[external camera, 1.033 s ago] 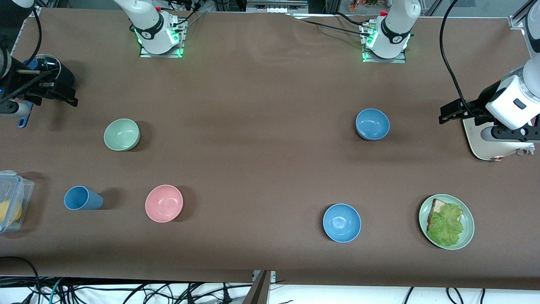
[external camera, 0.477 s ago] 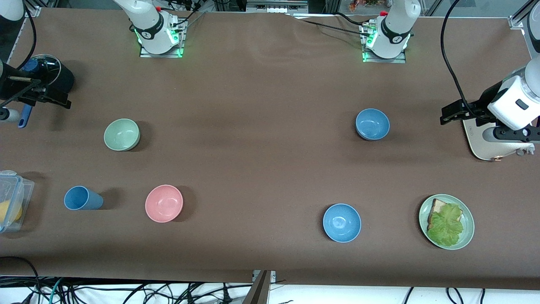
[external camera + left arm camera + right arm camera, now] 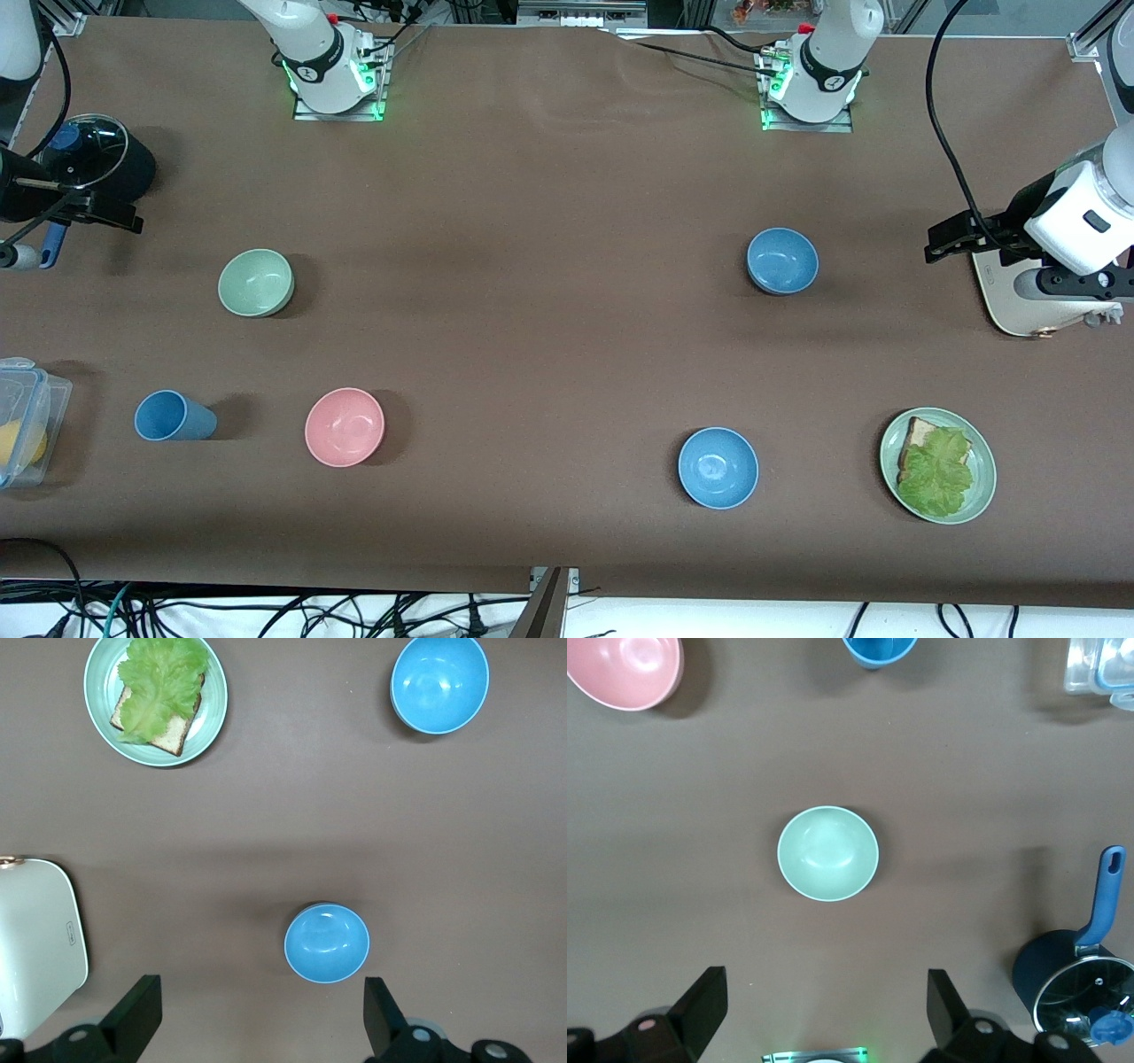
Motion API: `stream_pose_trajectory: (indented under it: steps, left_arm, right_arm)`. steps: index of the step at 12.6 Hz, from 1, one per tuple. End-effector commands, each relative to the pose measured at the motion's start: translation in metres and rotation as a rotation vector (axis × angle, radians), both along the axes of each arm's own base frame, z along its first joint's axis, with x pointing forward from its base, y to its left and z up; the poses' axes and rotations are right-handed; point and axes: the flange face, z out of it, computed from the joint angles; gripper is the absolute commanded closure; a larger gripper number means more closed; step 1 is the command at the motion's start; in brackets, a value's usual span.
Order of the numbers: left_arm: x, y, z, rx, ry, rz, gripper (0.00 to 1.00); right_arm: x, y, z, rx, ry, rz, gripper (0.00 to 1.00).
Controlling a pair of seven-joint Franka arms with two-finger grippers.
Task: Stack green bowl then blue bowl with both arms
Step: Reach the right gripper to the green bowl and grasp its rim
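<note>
The pale green bowl stands upright and alone toward the right arm's end of the table. The dusty blue bowl stands toward the left arm's end. My right gripper hovers open over the table's end next to a dark pot, well apart from the green bowl. My left gripper hangs open and holds nothing. It is over the edge of a white flat device at the left arm's end, apart from the blue bowl.
A brighter blue bowl and a green plate with bread and lettuce lie nearer the front camera. A pink bowl, a blue cup and a clear container sit nearer too. The dark pot and white device flank the ends.
My right gripper has drawn back a little toward the right arm's end of the table. The left gripper and all bowls have hardly moved.
</note>
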Motion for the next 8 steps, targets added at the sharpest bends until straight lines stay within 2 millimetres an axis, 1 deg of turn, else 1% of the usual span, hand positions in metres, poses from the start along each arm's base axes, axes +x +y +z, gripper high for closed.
stream_pose_trajectory:
  steps: [1, 2, 3, 5, 7, 8]
  left_arm:
    - [0.005, 0.0, 0.006, 0.007, -0.004, -0.026, 0.0]
    - [0.005, 0.0, 0.006, 0.007, -0.004, -0.026, 0.0]
    - [0.005, 0.0, 0.006, 0.007, -0.004, -0.028, 0.0]
    - [0.005, 0.0, 0.006, 0.007, -0.004, -0.026, 0.0]
    - [0.005, 0.0, 0.006, 0.007, -0.004, -0.028, 0.0]
    - [0.005, 0.0, 0.005, 0.007, -0.002, -0.028, 0.0]
  right_arm:
    - [-0.002, -0.018, -0.039, 0.006, 0.074, 0.035, 0.01]
    - [-0.002, -0.028, -0.063, 0.01, 0.07, 0.039, 0.01]
    - [-0.005, -0.032, -0.093, 0.016, 0.056, 0.075, 0.01]
    - [-0.019, -0.034, -0.166, 0.029, 0.089, 0.102, 0.01]
    - [-0.029, -0.05, -0.234, 0.048, 0.086, 0.188, 0.01]
    - [-0.032, -0.063, -0.265, 0.054, 0.098, 0.206, 0.02]
